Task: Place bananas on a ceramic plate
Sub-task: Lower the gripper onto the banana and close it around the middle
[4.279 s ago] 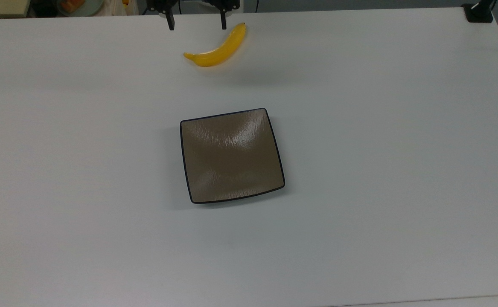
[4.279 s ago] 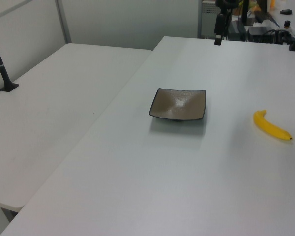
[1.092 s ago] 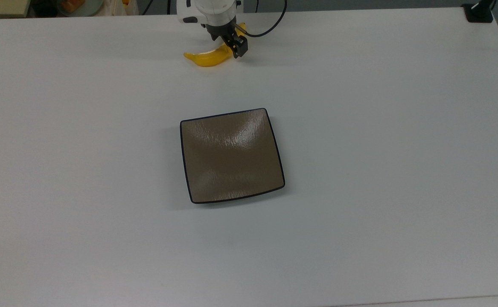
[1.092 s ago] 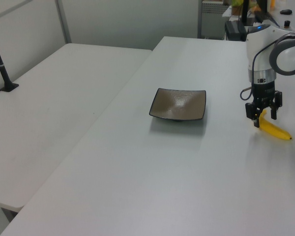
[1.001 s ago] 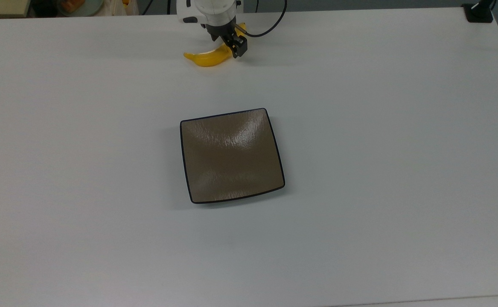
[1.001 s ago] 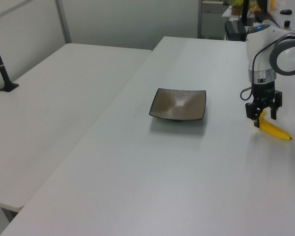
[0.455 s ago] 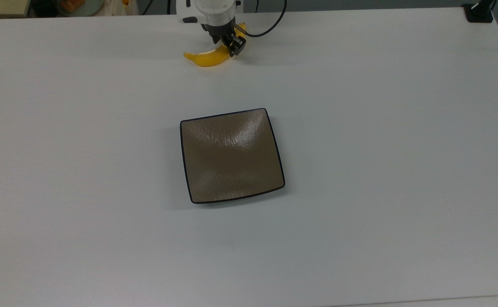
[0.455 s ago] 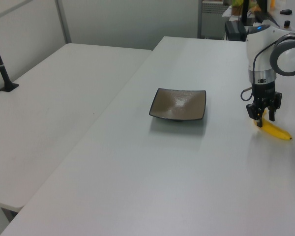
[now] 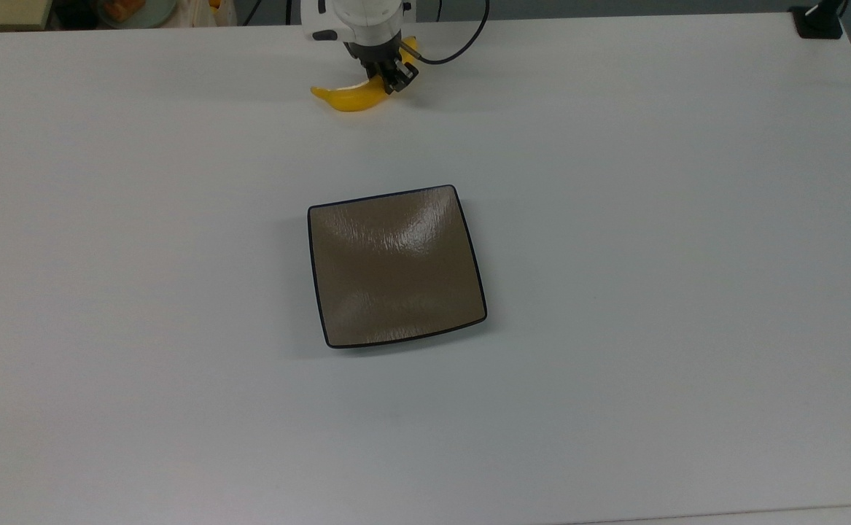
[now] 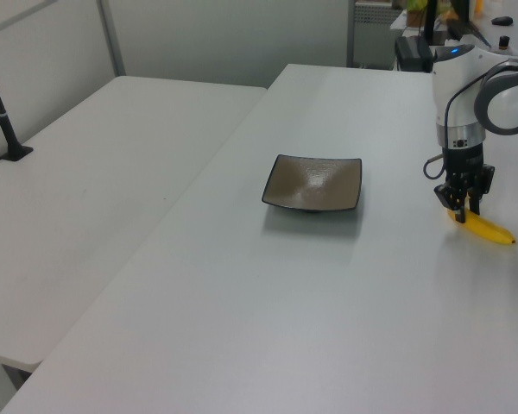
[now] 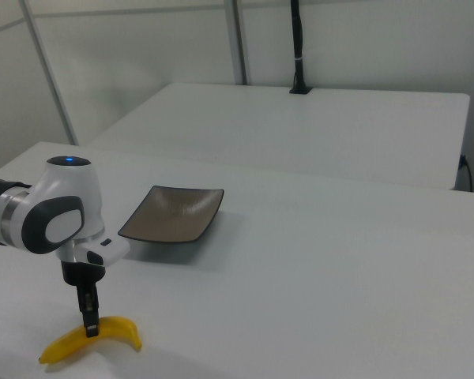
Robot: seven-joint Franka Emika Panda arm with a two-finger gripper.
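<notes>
A bright yellow banana (image 9: 348,98) lies on the white table at the top view's far edge; the same banana (image 10: 483,228) (image 11: 103,335) shows in the left and right views. My gripper (image 9: 392,79) (image 10: 463,212) (image 11: 88,322) stands straight down over the banana's middle, its black fingers closed against the fruit, which still rests on the table. The square brown ceramic plate (image 9: 396,266) (image 10: 314,182) (image 11: 172,213) sits bare at the table's centre, well apart from the banana.
A black cable (image 9: 461,44) loops off the arm near the table's far edge. A black clamp base (image 9: 819,22) sits at the top view's upper right corner. A second white table (image 10: 86,198) adjoins in the left view, carrying a black post (image 10: 0,112).
The fingers have closed in on the banana over the last second. The banana's left tip has shifted slightly. The plate has not moved.
</notes>
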